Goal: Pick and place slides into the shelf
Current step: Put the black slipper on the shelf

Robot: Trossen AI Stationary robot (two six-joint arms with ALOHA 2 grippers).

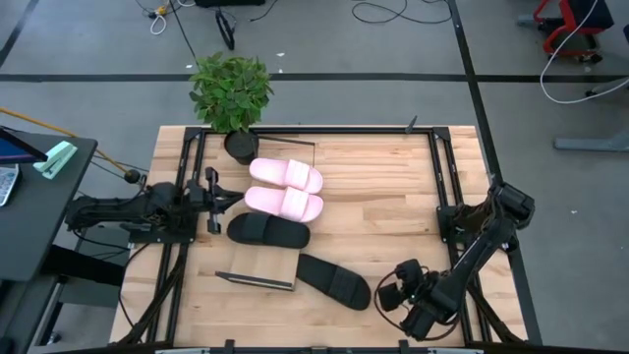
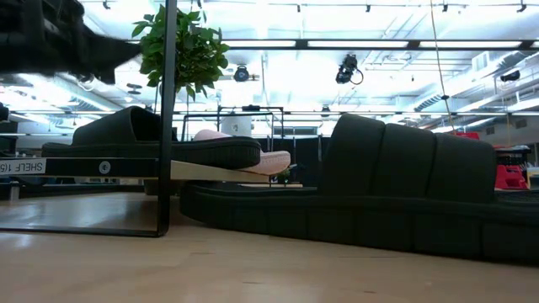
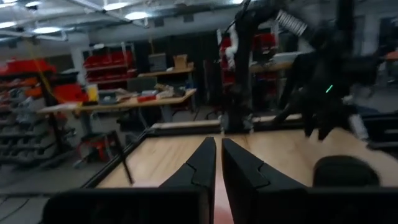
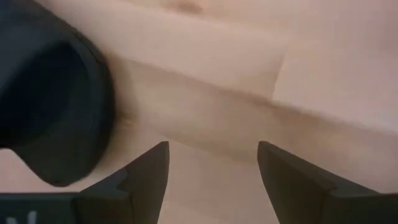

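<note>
Two pale pink slides (image 1: 285,175) (image 1: 283,203) and one black slide (image 1: 267,231) lie side by side on the shelf (image 1: 257,267), a light-wood board with dark end frames. The low view shows that black slide (image 2: 152,139) resting on the board (image 2: 210,172). A second black slide (image 1: 334,280) lies sole down on the tabletop by the shelf's near end. My right gripper (image 1: 386,293) hangs open just right of it, pointing down over bare wood (image 4: 211,162), with the slide (image 4: 50,99) beside it. My left gripper (image 1: 233,198) stands shut at the table's left, level, near the pink slides.
A potted plant (image 1: 231,93) stands at the table's far left corner, just beyond the shelf's far end. Dark frame rails (image 1: 442,177) run along the table's left and right sides. Bare wood (image 1: 383,197) lies right of the shelf.
</note>
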